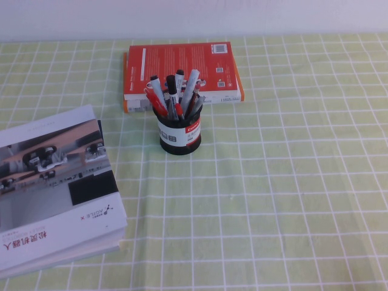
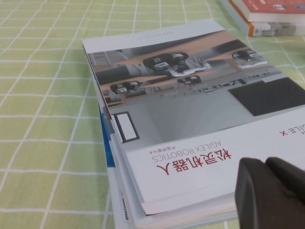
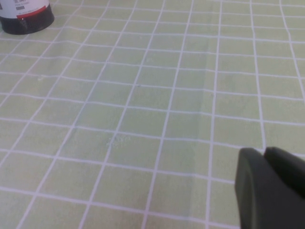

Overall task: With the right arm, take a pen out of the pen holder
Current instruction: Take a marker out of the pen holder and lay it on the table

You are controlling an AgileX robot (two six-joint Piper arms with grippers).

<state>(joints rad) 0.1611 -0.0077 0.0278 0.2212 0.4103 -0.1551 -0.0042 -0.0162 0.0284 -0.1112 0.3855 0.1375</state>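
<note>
Pen holder (image 1: 179, 136), a black cup with a white label, stands upright on the green checked counter (image 1: 291, 182). It is packed with red, black and grey pens (image 1: 176, 97) that lean outward. A red book (image 1: 182, 73) lies flat just behind it, and a stack of booklets (image 1: 54, 188) lies well apart from it.

Left wrist view: the left tool (image 2: 265, 164) sits closed, fingertips pressed together, just short of the near side of the stack of booklets (image 2: 190, 119). The red book (image 2: 271, 14) lies far beyond this tool.

Right wrist view: the right tool (image 3: 263, 153) is closed and holds nothing, above bare checked counter (image 3: 143, 119). The pen holder (image 3: 24, 19) stands well apart from it, far ahead and off to one side; only its base shows.
</note>
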